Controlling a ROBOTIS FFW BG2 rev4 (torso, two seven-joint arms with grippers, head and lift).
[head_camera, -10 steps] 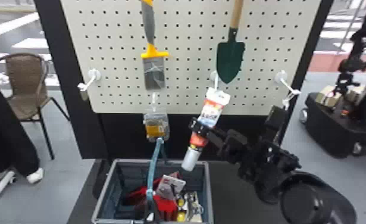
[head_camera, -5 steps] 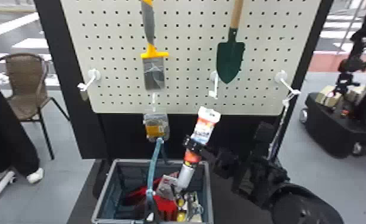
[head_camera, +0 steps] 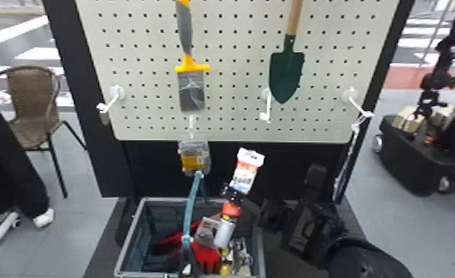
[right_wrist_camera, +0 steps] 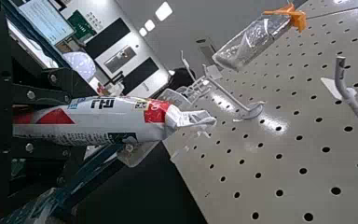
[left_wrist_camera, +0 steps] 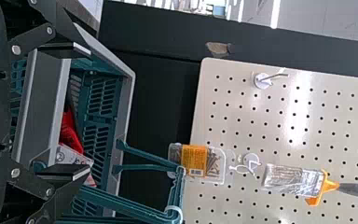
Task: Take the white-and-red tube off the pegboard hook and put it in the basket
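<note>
Pegboard behind, tube held above the basket

Pale and dotted with holes, the pegboard stands beyond and above the right gripper, with a white hook jutting out higher than the fingers. Those fingers are clenched on the white-and-red tube, one on each side of its body. Its crimped white end sticks up past them; the pale nozzle end points down below them, and the whole tube leans. Beneath the grasp lies the basket, where red gloves and a flat packet sit lower than the fingertips. Whether the nozzle touches them I cannot tell.

The left gripper has its fingers spread, grasping nothing, with the near side of the basket visible between them.

Unhooking looks finished, so the step in hand is lowering the tube in. Next, I judge, the right fingers should sink further, keeping the tube on their own side of the upright handle, and let go only once its body is below the rim. Released too high, it could tip against the handle or the rim; the crowded contents may leave it standing at a slant.
</note>
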